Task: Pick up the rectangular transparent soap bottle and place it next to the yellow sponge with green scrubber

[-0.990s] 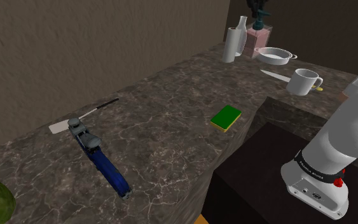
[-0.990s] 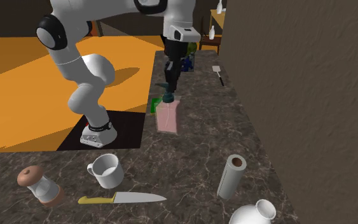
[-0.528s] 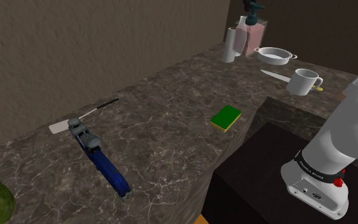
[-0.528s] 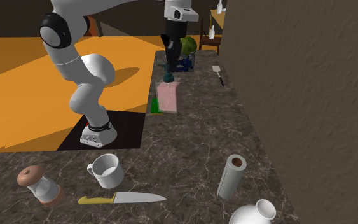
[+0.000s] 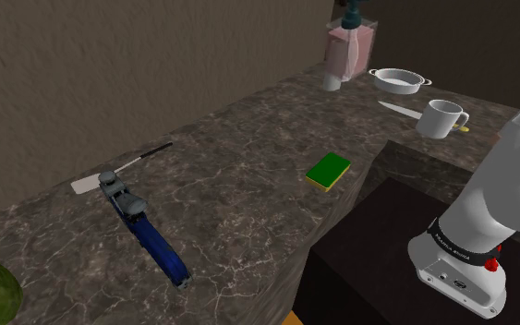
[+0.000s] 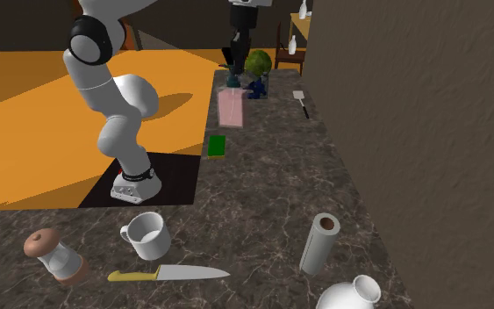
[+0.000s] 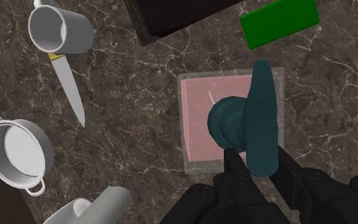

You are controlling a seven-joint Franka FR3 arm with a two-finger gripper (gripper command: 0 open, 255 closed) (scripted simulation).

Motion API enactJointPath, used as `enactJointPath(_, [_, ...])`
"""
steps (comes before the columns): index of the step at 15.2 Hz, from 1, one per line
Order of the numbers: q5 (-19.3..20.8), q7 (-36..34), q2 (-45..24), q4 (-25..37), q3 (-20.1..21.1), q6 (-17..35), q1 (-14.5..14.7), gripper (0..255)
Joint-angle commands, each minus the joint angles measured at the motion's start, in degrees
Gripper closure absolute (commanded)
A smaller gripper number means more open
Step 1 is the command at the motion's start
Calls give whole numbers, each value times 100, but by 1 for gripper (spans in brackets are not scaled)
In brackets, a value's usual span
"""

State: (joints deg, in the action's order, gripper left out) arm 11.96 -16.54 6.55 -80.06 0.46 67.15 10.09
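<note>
Pink-filled clear soap bottle (image 7: pixel 204 124) being held upright above countertop (image 5: pixel 239 198), gripper (image 7: pixel 257 159) being clamped on dark pump head (image 7: pixel 262 114). Green-topped sponge (image 7: pixel 279 22) being seen well apart, at countertop edge facing stand; sideways carry being judged next.

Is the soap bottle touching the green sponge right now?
Apart. The wrist view shows a strip of bare counter between the soap bottle and the sponge.
</note>
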Motion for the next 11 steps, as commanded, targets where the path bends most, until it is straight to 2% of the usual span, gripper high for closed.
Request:
enactJointPath(1, [-32, -261, -192, 388, 166, -255, 121, 255])
enactJointPath(2, [-39, -332, -239, 484, 210, -318, 157, 255])
enactJointPath(11, [-115, -464, 221, -808, 176, 507, 148, 255])
